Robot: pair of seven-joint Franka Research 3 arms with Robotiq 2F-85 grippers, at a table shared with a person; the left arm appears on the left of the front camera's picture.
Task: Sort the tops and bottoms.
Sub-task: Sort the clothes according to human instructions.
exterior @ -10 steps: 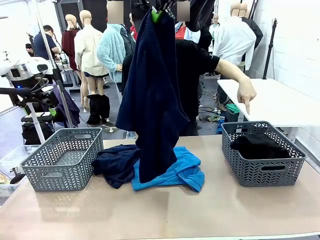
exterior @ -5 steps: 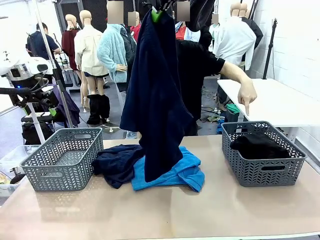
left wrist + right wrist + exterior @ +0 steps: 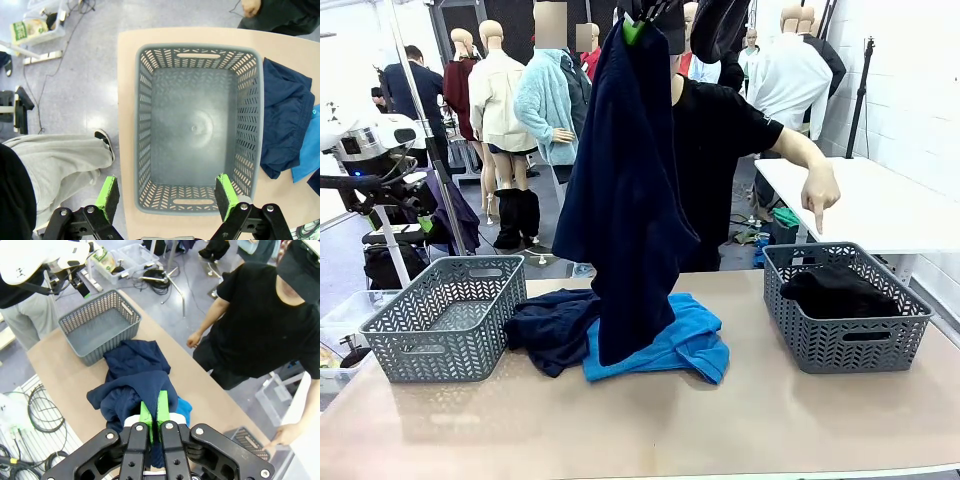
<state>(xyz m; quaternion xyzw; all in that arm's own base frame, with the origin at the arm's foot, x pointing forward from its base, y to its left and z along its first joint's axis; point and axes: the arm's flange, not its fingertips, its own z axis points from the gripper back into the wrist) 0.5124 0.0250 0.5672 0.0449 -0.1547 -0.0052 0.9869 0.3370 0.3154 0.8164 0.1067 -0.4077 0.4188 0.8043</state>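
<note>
A long navy garment [image 3: 625, 200] hangs high above the table's middle, its hem reaching the pile below. My right gripper [image 3: 636, 22] is shut on its top; in the right wrist view the green pads [image 3: 155, 412] pinch the navy cloth [image 3: 127, 397]. On the table under it lie a bright blue garment [image 3: 685, 345] and a dark navy one [image 3: 555, 325]. My left gripper [image 3: 167, 197] stands open high above the empty left basket [image 3: 197, 130]. The right basket [image 3: 845, 315] holds a black garment [image 3: 835, 290].
A person in a black shirt stands at the far side, one hand [image 3: 818, 192] pointing down at the right basket. The left basket [image 3: 445, 320] sits at the table's left edge. A white table [image 3: 880, 205] stands behind on the right.
The hanging navy garment has swayed slightly. The person has shifted a little to the right, hand still pointing down at the right basket. Both grippers stay as they were.
</note>
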